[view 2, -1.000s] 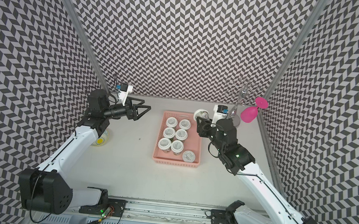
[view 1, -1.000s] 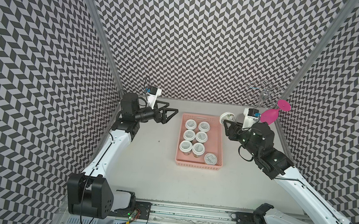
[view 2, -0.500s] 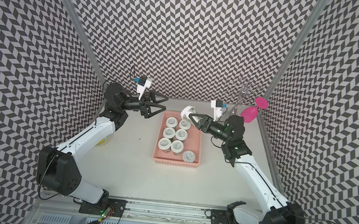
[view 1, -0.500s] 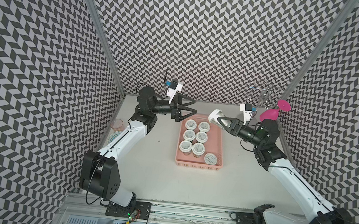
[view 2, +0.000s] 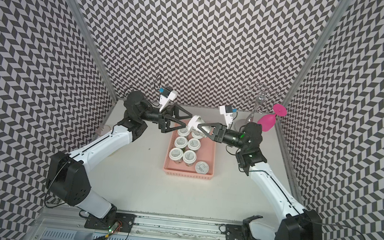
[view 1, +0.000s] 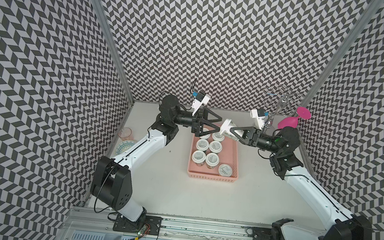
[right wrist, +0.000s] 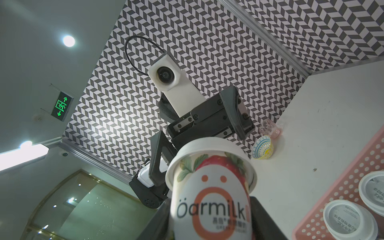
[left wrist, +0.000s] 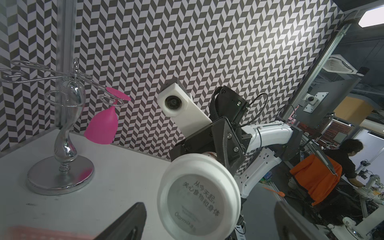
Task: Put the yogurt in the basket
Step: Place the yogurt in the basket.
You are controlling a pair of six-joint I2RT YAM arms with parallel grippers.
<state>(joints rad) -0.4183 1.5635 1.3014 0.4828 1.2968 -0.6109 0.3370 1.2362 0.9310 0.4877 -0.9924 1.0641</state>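
My right gripper [view 1: 231, 131] is shut on a yogurt [view 1: 227, 127] cup with a strawberry label [right wrist: 209, 197]. It holds the cup on its side above the far end of the salmon-pink basket [view 1: 211, 177], white lid [left wrist: 198, 200] facing my left gripper [view 1: 220, 124]. The left gripper is open, and its fingers [left wrist: 128, 224] flank the lid with a gap on each side. Several more yogurt cups [view 1: 215, 146] stand upright in the basket, seen in both top views [view 2: 192, 144].
A magenta wine glass [view 1: 289, 122] hangs on a chrome rack [view 1: 282, 103] in the far right corner. A clear pinkish tumbler [view 1: 125, 133] and a small patterned bowl [view 1: 125, 146] sit by the left wall. Patterned walls close three sides.
Both arms swung inward over the basket's far end. The right gripper carried its cup leftward and turned it, and the open left gripper came from the left wall up to its lid.
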